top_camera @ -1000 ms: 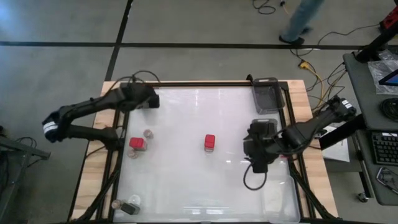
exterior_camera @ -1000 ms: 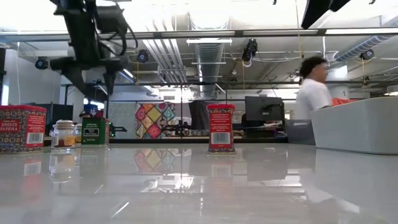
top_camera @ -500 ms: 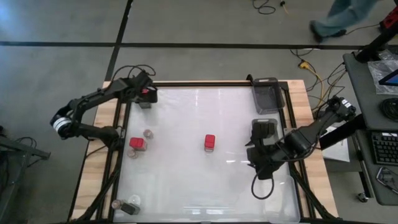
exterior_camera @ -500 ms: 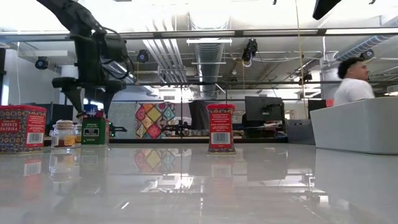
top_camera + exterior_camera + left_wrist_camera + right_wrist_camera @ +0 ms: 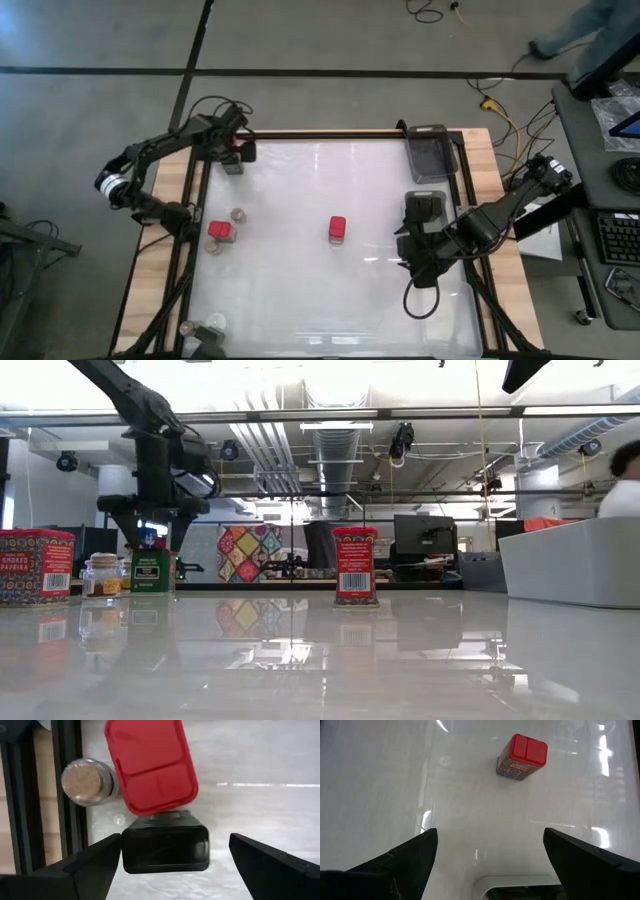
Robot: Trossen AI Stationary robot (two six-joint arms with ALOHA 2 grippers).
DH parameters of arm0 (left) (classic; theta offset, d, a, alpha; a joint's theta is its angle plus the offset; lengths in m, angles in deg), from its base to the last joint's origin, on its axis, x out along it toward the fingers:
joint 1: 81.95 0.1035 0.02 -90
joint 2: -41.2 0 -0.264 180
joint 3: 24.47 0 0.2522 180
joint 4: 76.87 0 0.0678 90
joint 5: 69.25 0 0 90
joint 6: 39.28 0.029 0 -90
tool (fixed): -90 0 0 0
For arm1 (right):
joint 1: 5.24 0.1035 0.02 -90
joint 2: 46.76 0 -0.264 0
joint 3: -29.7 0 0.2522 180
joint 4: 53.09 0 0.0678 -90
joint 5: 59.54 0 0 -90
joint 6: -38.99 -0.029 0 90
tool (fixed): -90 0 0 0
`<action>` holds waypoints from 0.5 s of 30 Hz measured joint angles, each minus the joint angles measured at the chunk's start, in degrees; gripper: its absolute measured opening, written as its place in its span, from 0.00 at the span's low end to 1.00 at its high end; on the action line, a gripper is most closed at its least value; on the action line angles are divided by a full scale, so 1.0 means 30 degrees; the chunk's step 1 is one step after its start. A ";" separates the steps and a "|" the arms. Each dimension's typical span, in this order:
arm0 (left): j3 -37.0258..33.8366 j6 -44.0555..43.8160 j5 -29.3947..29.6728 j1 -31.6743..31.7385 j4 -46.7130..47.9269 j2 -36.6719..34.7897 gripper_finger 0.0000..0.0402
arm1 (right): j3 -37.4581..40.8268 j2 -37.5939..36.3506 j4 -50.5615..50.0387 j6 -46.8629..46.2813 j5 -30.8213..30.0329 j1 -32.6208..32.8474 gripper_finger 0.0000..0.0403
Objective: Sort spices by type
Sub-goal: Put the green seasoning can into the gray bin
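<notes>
In the table's far left corner stand a red tin (image 5: 150,765), a black block (image 5: 165,847) and a cork-topped jar (image 5: 85,781). My left gripper (image 5: 175,865) hangs open above them, pointing steeply down, its fingers on either side of the black block without touching it; the low view shows the gripper (image 5: 150,530) above the block. Another red tin (image 5: 337,229) stands alone mid-table. My right gripper (image 5: 408,250) waits open, raised, right of it. A red tin (image 5: 220,232) and a jar (image 5: 238,215) stand at the left.
A dark grey tray (image 5: 428,152) sits at the far right corner. A jar (image 5: 186,328) and a dark block (image 5: 208,335) stand at the near left corner. The dark frame rail (image 5: 195,200) runs along the table's left edge, close to the corner group.
My left gripper has sunk toward the group in the far left corner and tipped to point more steeply down, its fingers staying open. The arm behind it has shifted a little. No spice has moved.
</notes>
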 joint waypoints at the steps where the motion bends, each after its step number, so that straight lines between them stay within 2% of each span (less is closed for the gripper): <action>1: 0.0000 -0.0014 -0.0017 0.0034 0.0076 0.0186 0.88 | 0.0000 0.0000 -0.0007 0.0000 0.0007 0.0000 0.88; 15: 0.0000 -0.0539 0.0151 0.0112 -0.0369 0.1083 0.87 | 0.0000 0.0000 -0.0210 -0.0182 0.0015 0.0000 0.88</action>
